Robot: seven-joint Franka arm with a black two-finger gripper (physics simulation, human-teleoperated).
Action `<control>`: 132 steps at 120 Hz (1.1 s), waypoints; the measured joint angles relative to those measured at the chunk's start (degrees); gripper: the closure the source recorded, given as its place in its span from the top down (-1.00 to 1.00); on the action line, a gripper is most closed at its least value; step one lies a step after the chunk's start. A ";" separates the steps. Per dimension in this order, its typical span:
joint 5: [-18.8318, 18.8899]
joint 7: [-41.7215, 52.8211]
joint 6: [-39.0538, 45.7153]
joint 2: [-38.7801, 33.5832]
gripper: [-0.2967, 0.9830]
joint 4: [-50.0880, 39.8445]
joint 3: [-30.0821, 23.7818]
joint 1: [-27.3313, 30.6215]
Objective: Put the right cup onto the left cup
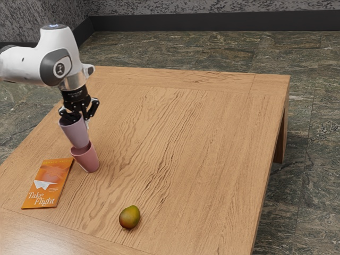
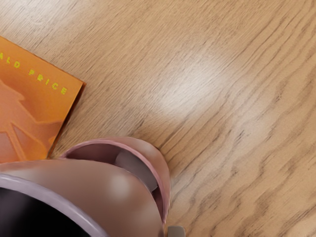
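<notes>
Gripper (image 1: 78, 112) clasping the lilac cup (image 1: 75, 134), its base reaching the pink cup's (image 1: 86, 159) mouth, paperback (image 1: 48, 183) lying beside, near the wooden table's (image 1: 212, 138) edge at the exterior view's left, mango (image 1: 129, 217) resting apart.

An orange book (image 1: 48, 184) lies near a green-and-red mango (image 1: 129, 217) on the wooden table (image 1: 207, 154).

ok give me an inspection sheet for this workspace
Surface: wooden table, glare patches; spills: nothing seen
Job's things: lilac cup held, base at the mouth of the pink cup; inside or just above, can't tell
Clutter: orange book near the pink cup, mango farther off
Jaws: closed on the lilac cup near its rim
Cables: nothing seen
Surroundings: stone floor, grey wall, dark skirting
</notes>
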 joint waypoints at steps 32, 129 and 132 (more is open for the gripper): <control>0.00 0.27 0.19 -0.01 -0.68 -0.18 0.01 -3.59; -0.37 0.54 2.11 0.52 -0.69 -1.99 0.11 0.15; -0.41 0.54 2.15 0.54 -0.69 -2.04 0.13 -0.12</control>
